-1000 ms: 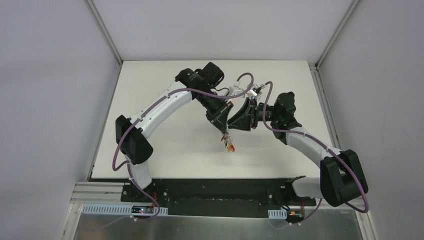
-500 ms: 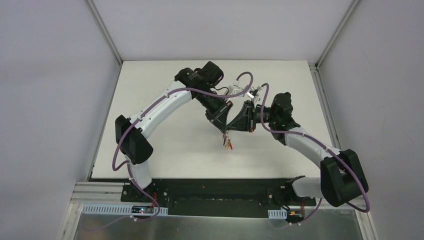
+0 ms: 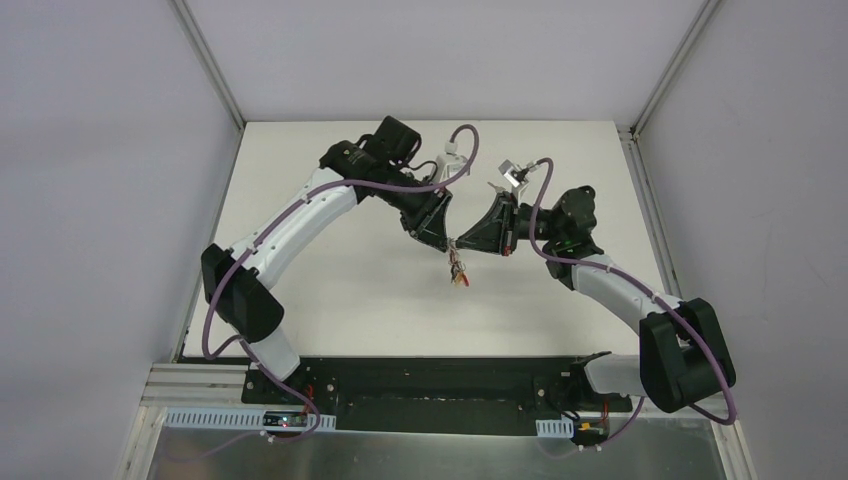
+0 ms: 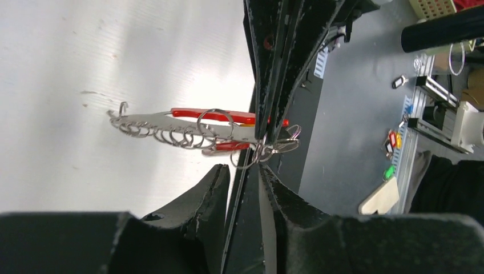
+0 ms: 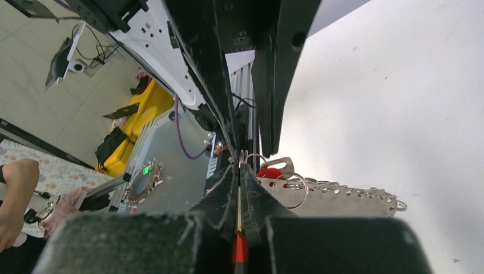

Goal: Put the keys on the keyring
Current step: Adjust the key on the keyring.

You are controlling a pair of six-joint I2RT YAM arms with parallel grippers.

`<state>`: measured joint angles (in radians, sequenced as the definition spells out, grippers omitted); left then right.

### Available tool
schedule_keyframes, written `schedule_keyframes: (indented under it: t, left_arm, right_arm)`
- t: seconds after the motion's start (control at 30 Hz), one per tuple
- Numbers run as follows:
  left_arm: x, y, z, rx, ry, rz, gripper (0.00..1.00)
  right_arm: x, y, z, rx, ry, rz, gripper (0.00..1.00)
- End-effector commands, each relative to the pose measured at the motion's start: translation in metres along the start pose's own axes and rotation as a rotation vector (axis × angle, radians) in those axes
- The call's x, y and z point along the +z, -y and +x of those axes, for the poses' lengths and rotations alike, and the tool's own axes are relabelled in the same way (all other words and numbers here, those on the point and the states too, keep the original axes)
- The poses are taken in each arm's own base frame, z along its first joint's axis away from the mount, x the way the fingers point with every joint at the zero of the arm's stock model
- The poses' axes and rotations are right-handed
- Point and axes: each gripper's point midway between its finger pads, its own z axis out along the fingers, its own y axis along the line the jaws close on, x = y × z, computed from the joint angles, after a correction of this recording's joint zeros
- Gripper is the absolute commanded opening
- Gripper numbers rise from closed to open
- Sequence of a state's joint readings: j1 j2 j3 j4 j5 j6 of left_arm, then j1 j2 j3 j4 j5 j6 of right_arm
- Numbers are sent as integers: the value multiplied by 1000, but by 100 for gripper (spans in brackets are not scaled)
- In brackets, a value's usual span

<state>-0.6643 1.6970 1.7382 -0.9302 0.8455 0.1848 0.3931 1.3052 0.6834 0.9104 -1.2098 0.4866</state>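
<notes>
The keyring [image 3: 458, 268] hangs in the air between my two grippers over the middle of the white table. In the left wrist view it shows edge-on: a grey strip [image 4: 165, 121] with a row of small wire rings, backed by a red bar. A few keys with red and orange tags [image 3: 460, 283] dangle below it. My right gripper [image 3: 459, 244] is shut on the keyring's end, where the rings bunch [image 5: 240, 164]. My left gripper [image 3: 441, 240] stands with its jaws a little apart [image 4: 243, 168], its tips just short of the keyring, either side of the right gripper's tips.
The white table [image 3: 330, 300] ends at a black rail [image 3: 430, 375] along its near edge. Grey walls close in the left, right and back. Some spare tagged keys [image 4: 392, 142] lie off the table beyond the rail.
My left arm has swung a little left and its gripper has opened a little, its tips still close to the keyring. The keyring and keys have risen a little, at my right gripper's tip.
</notes>
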Motion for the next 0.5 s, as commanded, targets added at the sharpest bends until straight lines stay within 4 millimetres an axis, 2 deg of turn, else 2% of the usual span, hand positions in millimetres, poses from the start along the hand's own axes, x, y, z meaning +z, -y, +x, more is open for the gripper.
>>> schedule_keyframes:
  t: [0.0,0.47]
  left_arm:
    - [-18,17,-24,57,138,34,28]
    - [-6,17,-24,12,148,97,28]
  right_arm:
    - [-1,-9,-22,-60,75,-20,0]
    - [-3,-7,-21,-57,81,-12,0]
